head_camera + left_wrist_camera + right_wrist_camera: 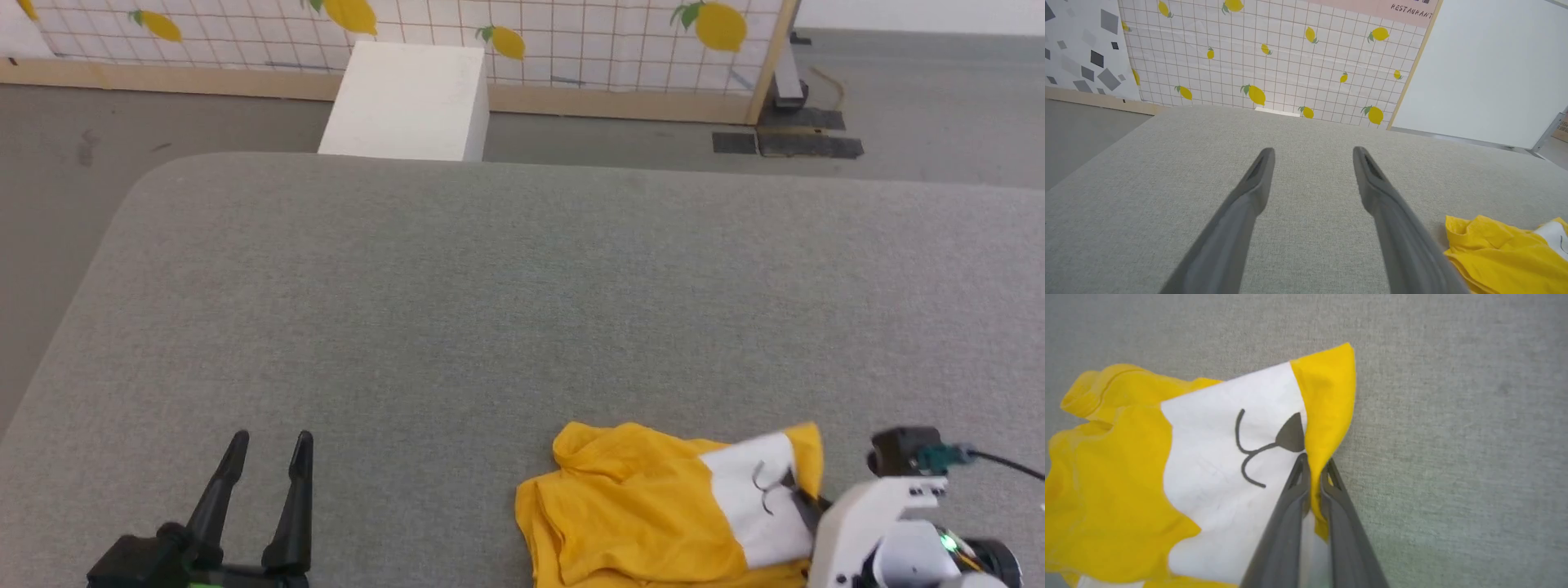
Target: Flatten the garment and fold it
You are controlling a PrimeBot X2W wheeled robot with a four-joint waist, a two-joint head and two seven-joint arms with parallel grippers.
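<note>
1. The T-shirt [637,514] lies crumpled in a heap at the near right of the grey cloth-covered desk [490,310]. It is not yet flattened: yellow folds are bunched up and part of the white print faces up.
2. The right gripper [1314,462] has its fingers pressed together, pinching a yellow fold at the heap's edge, just beside the white patch. This looks like a hold on an edge so the cloth can be drawn out and spread.
3. The left gripper [271,445] hovers over bare desk, well apart from the shirt, fingers spread and holding nothing — probably ready to take a second edge.
4. The right wrist view shows the pinch itself, with cloth squeezed between the fingers. In the head view the white wrist partly hides that — but it shows the free desk beyond for spreading.
</note>
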